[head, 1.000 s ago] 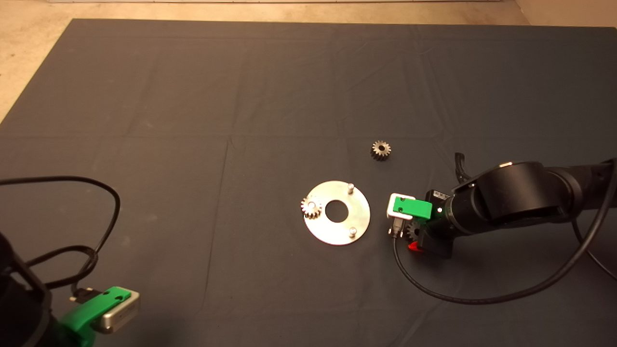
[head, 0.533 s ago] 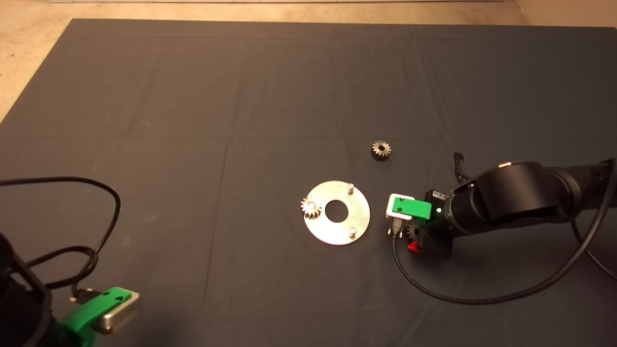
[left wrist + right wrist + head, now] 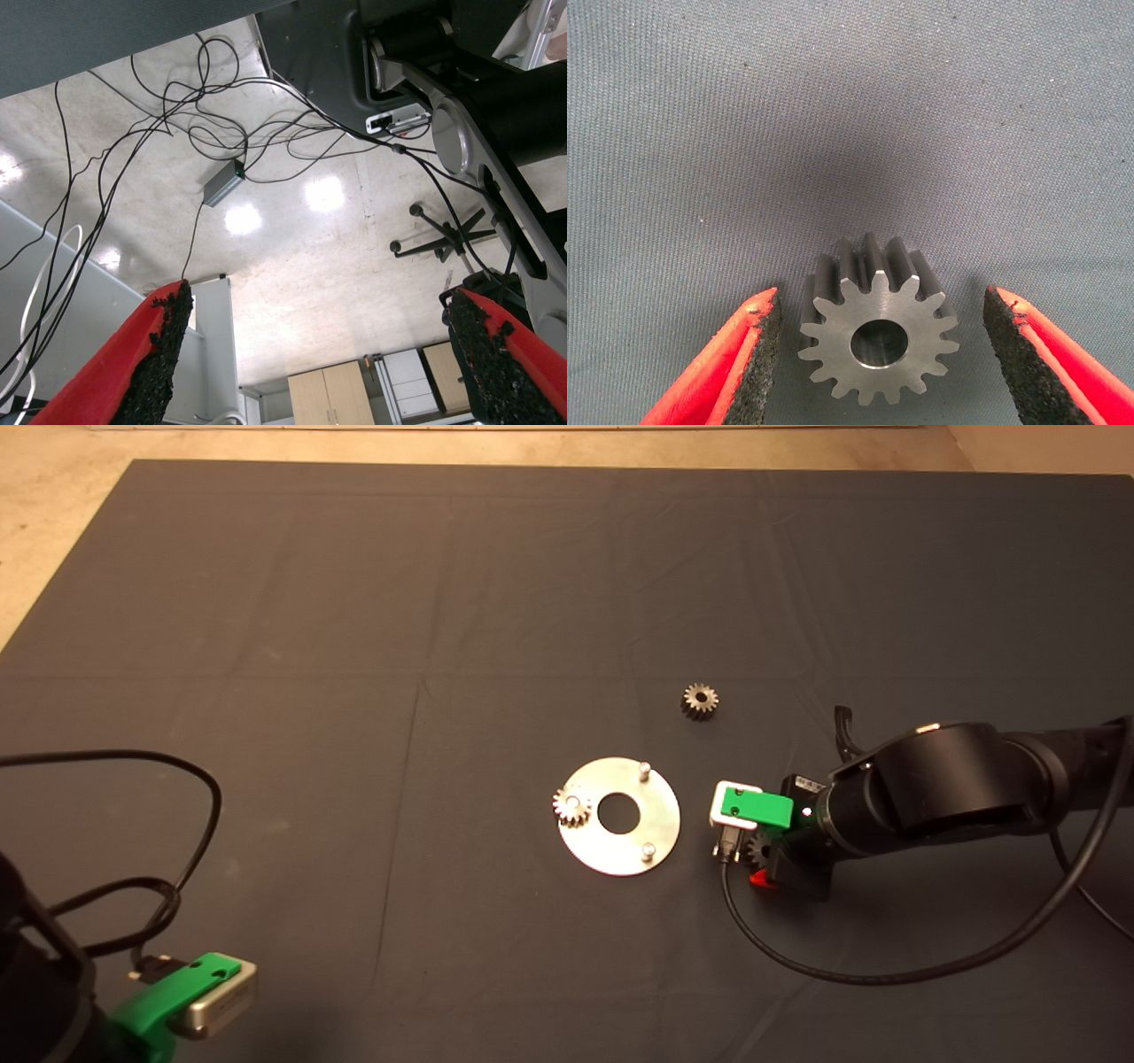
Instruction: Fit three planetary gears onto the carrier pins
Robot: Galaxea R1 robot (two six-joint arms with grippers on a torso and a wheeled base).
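Three planetary gears are in my views. One sits on a pin at the left edge of the carrier disc. A second lies loose on the mat, beyond the disc and apart from it. The third gear stands on the mat directly between the red fingers of the right gripper; in the head view I see only a sliver of it under the wrist, just right of the disc. I read the right gripper as open: a clear gap shows on both sides of the gear and neither pad touches its teeth, so it holds nothing. The bore faces the wrist camera. Two carrier pins stand bare on the disc. The left gripper is parked at the lower left of the mat, fingers spread wide and empty; its camera shows floor, cables and cabinets.
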